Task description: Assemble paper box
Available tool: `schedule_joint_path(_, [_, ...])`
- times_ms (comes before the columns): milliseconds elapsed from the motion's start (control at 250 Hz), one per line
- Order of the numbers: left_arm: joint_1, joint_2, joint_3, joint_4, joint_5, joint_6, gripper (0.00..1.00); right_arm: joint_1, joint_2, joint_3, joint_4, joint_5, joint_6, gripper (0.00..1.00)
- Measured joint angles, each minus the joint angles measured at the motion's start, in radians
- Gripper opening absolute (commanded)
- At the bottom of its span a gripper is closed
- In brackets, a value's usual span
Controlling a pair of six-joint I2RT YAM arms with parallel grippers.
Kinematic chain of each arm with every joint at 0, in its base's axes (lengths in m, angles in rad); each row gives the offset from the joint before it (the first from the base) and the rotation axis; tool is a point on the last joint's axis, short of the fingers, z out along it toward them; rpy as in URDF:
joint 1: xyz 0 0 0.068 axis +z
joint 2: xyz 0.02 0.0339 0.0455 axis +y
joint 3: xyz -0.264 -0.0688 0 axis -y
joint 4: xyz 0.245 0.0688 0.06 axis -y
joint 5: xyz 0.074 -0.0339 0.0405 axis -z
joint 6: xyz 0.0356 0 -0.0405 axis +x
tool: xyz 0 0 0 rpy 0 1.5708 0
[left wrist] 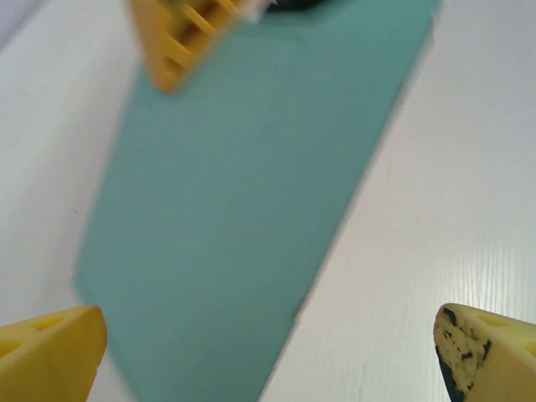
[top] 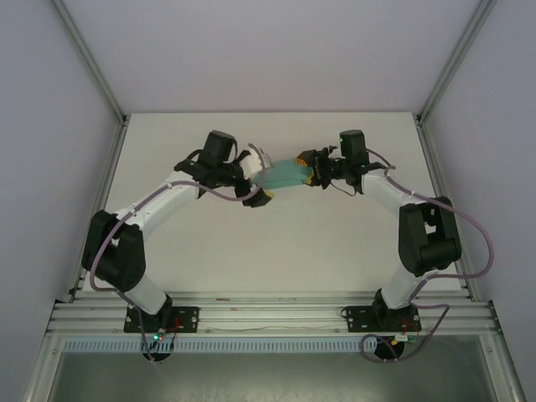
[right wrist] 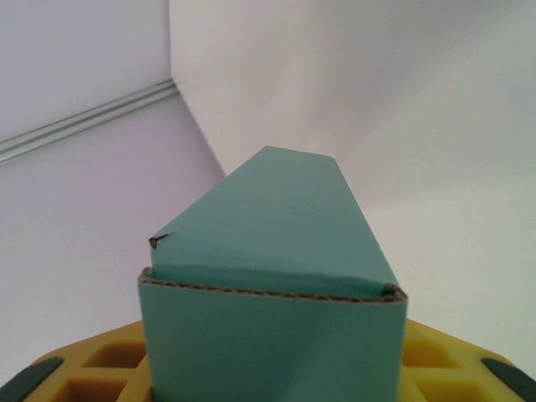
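Observation:
The paper box (top: 287, 173) is a teal-green flat folded piece held just over the white table between the two arms. My right gripper (top: 312, 171) is shut on its right end. In the right wrist view the paper box (right wrist: 276, 251) juts forward from between the yellow fingers (right wrist: 100, 368), its corrugated edge showing. My left gripper (top: 260, 176) stands open around the box's left end. In the left wrist view the paper box (left wrist: 251, 209) lies between the wide-apart yellow fingertips (left wrist: 50, 352), neither touching it, and the right gripper's yellow finger (left wrist: 184, 42) sits at its far end.
The white table (top: 276, 251) is ringed by pale enclosure walls and aluminium rails (top: 268, 314) at the near edge, where both arm bases are bolted. Both arms reach inward toward the far middle of the table.

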Motion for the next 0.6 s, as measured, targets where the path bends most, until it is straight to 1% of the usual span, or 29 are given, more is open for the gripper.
schedule_joint_path(96, [-0.045,0.016,0.000,-0.035,-0.085,0.082,1.00,0.000,0.004,0.006,-0.029,-0.026,0.064,0.36])
schedule_joint_path(152, [-0.057,0.017,0.000,-0.033,-0.129,0.106,1.00,-0.005,0.016,0.001,-0.036,-0.040,0.103,0.36])
schedule_joint_path(256, [-0.074,0.027,0.000,-0.019,-0.214,0.122,1.00,-0.004,0.039,0.000,-0.027,-0.079,0.166,0.36])
schedule_joint_path(368, [-0.080,0.028,-0.029,0.051,-0.298,0.132,1.00,-0.003,0.045,-0.018,0.011,-0.112,0.233,0.34])
schedule_joint_path(432, [-0.080,0.028,-0.052,0.085,-0.343,0.135,0.97,-0.003,0.046,-0.032,0.041,-0.129,0.266,0.33])
schedule_joint_path(480, [-0.080,0.028,-0.065,0.098,-0.364,0.140,0.97,-0.003,0.047,-0.037,0.053,-0.132,0.284,0.33])
schedule_joint_path(600, [-0.082,0.028,-0.070,0.123,-0.402,0.148,0.79,-0.003,0.055,-0.038,0.062,-0.138,0.307,0.34])
